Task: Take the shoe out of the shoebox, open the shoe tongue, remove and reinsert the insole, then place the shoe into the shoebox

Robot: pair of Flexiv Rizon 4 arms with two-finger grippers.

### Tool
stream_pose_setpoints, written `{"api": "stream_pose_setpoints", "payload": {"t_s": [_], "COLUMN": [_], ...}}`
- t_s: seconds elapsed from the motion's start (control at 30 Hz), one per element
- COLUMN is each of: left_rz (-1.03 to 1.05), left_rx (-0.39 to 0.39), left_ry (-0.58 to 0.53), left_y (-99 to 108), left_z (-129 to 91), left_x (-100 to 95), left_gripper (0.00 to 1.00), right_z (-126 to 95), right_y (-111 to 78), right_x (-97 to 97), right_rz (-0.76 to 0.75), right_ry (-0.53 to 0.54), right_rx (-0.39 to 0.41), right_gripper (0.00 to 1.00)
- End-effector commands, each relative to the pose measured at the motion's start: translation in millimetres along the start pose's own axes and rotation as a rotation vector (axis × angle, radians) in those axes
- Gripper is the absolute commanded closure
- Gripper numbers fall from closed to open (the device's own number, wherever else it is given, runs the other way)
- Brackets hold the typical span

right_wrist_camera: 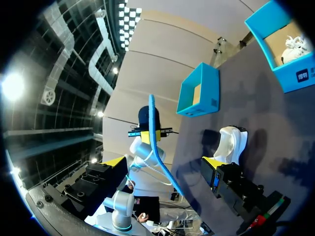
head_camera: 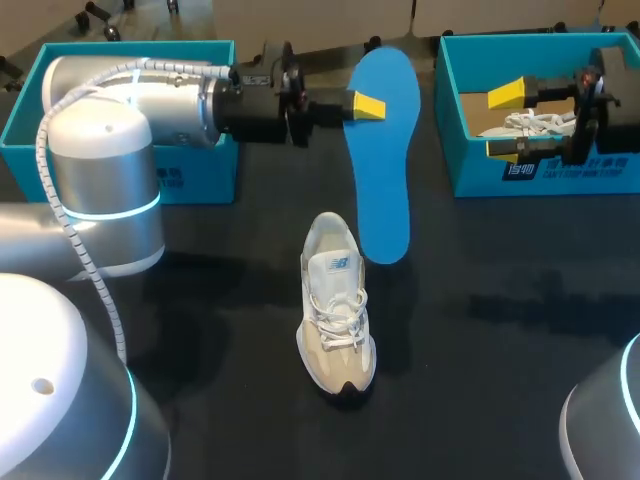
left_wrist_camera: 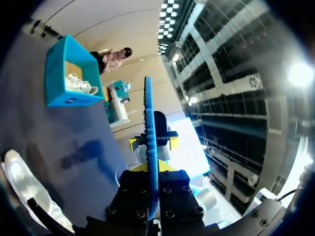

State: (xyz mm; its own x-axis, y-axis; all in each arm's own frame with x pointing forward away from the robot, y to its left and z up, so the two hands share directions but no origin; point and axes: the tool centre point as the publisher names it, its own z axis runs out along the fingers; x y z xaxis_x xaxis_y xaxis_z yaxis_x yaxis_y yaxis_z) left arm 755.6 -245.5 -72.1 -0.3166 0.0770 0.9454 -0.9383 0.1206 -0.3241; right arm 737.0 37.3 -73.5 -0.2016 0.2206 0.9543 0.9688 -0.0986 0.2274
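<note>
Blue insole (head_camera: 385, 170) sits pinched in the left jaws; the right jaws are wide apart, empty. Tip it into the shoe (head_camera: 337, 310) slowly.

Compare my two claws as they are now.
The left claw is shut on the blue insole; the right claw is open, holding nothing. The left claw is over the far middle of the table; the right claw is at the right shoebox. Both have yellow tips.
</note>
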Motion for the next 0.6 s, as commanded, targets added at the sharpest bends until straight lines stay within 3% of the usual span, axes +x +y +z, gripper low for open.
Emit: {"api": "stream_pose_setpoints", "payload": {"t_s": [0.03,0.37,0.6], "left_rz": [0.104,0.424,0.662], "left_rx": [-0.005,0.100,0.083], "left_ry": [-0.019,-0.031,0.002], "left_y": [2,-6,-14], "left_z": [-4,-15,-19], "left_x": [-1.5,1.4,4.6], "left_gripper": [1.00,1.00,1.00], "right_z": [1,1,1], "right_y": [0.3,0.3,0.3], "right_x": [0.4,0.4,0.4], "right_rz": [0.001,0.001,0.001], "right_ry": [-0.002,-0.002,-0.002], "right_rx": [-0.001,-0.001,-0.001], "right_gripper": [0.00,0.00,0.00]}}
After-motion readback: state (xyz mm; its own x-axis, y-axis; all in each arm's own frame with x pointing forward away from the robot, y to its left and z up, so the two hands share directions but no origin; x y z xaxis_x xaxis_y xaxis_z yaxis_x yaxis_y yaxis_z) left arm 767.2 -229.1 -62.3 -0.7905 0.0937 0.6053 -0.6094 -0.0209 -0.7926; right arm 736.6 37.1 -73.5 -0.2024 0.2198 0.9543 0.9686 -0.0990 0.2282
